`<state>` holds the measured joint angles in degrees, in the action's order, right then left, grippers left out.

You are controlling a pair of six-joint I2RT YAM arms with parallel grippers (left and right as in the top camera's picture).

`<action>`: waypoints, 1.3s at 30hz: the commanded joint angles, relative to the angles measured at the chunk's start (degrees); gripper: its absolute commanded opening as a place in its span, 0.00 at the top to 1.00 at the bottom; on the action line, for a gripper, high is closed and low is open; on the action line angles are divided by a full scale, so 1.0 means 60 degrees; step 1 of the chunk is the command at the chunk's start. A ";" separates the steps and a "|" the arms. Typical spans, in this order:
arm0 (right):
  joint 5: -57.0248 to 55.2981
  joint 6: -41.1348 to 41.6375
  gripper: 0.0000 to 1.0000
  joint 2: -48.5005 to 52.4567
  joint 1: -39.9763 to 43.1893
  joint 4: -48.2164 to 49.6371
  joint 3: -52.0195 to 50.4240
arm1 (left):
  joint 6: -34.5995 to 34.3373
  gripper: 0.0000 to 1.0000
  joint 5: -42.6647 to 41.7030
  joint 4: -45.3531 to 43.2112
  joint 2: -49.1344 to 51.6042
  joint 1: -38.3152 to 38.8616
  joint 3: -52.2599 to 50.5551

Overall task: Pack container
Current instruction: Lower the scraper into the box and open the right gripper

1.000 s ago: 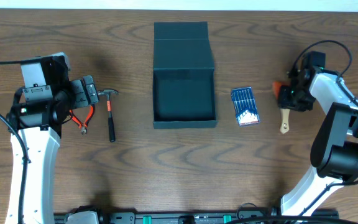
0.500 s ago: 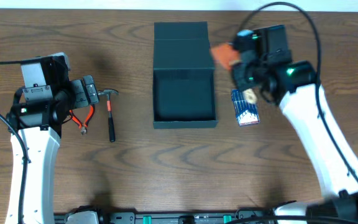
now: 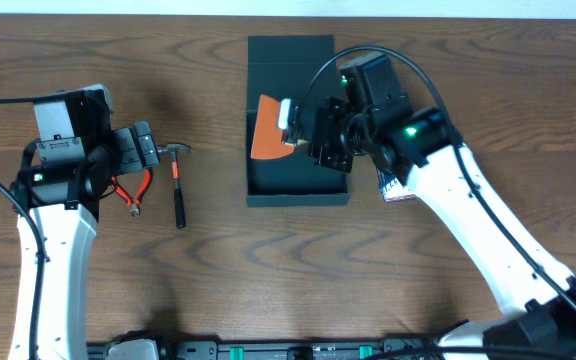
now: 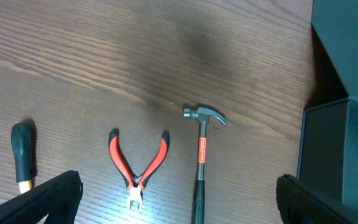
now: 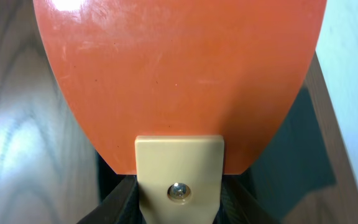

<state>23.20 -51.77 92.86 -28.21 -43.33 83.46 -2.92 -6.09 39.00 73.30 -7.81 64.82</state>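
Note:
The dark teal-black container (image 3: 298, 198) stands open at the table's middle, its flap lid (image 3: 290, 50) folded back. My right gripper (image 3: 300, 127) is shut on the cream handle (image 5: 179, 168) of a scraper with an orange blade (image 3: 268, 128). It holds the scraper over the container's left half. In the right wrist view the blade (image 5: 179, 68) fills the frame, with the container's dark inside (image 5: 291, 143) below it. My left gripper (image 3: 148, 150) is open and empty, above the hammer (image 3: 177, 185) and the red pliers (image 3: 133, 190).
In the left wrist view the hammer (image 4: 200, 162), the pliers (image 4: 138, 168) and a green-handled screwdriver (image 4: 23, 155) lie on the wood, with the container's wall (image 4: 347, 155) at the right. A blue pack of small tools (image 3: 395, 188) lies right of the container, partly under my right arm.
My right arm has swung left from the table's right side, carrying the orange scraper, and now holds it over the container. The left arm has not moved.

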 commanded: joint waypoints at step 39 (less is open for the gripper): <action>-0.0444 -0.0022 0.28 0.3497 0.0091 0.1191 0.0026 | 0.0095 0.02 -0.0127 0.0000 0.0022 -0.0044 0.0237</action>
<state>19.49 -56.14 117.01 -27.14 -36.21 83.42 -2.92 -6.09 38.98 73.30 -7.84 64.82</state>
